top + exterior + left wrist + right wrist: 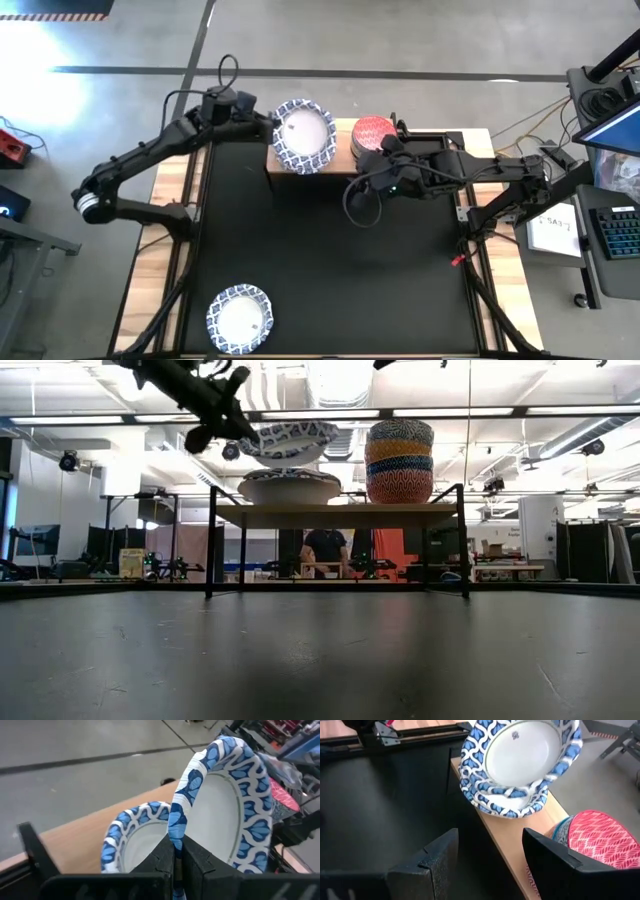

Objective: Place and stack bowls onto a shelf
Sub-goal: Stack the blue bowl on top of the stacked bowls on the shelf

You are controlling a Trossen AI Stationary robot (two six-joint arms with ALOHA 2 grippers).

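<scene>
The shelf (345, 152) stands at the table's far middle, a light-wood board on dark legs (340, 512). One wide white bowl with a blue rim (288, 485) rests on its left half. A stack of smaller bowls, red on top (372, 132), stands on its right half. My left gripper (268, 125) is shut on a second wide blue-rimmed bowl (303, 135), just above the first. My right gripper (490, 860) hovers open at the shelf's near edge, beside the small stack, with nothing between its fingers. My left gripper pinches the held bowl's rim (176, 832) on the bowl's left side, one finger inside and one outside. The fingers reach in from the table's left, slanting slightly down. The bowl (288, 438) hangs clear, tilted, a little above the bowl on the shelf.
Another wide blue-rimmed bowl (240, 318) sits at the near left corner of the black mat (330, 260). A keyboard and papers (610, 230) lie off the table's right side. A person (325, 550) stands far behind the shelf.
</scene>
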